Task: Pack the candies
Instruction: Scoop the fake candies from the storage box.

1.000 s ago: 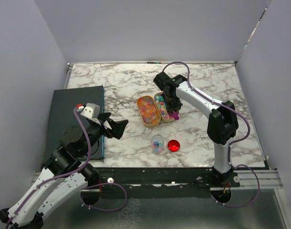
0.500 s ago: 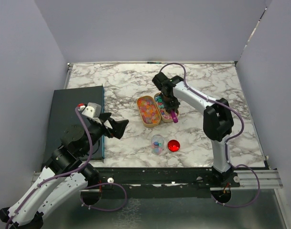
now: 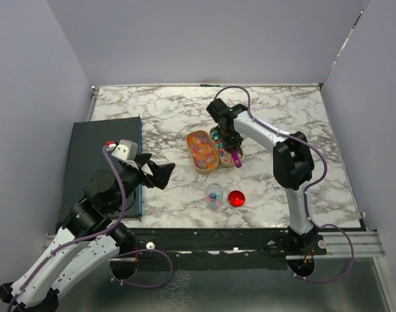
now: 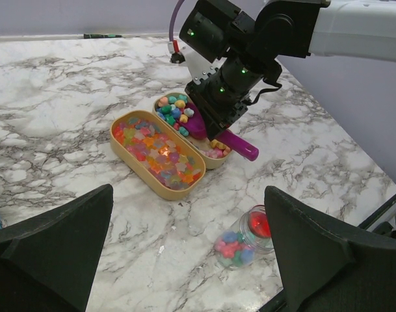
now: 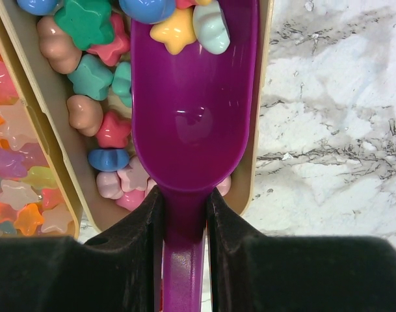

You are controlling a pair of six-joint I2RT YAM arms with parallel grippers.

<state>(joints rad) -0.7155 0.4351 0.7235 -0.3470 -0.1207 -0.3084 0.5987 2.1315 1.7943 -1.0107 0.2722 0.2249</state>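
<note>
Two arms work over our white marble tabletop (image 3: 158,117). We see the left gripper (image 3: 160,173) hanging above its left side, jaws wide apart. The right gripper (image 5: 183,208) clamps the handle of a purple plastic scoop (image 5: 194,110), whose bowl lies in a tan oval tray (image 5: 259,97) among pastel star-shaped candies (image 5: 93,65).

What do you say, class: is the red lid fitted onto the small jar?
No, the red lid lies on the marble table beside the small jar, not on it.

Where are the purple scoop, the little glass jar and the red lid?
purple scoop (image 5: 198,117), right wrist view, middle of its bowl.
glass jar (image 4: 237,246), left wrist view, its lower half.
red lid (image 3: 236,198), top view, its centre.
</note>
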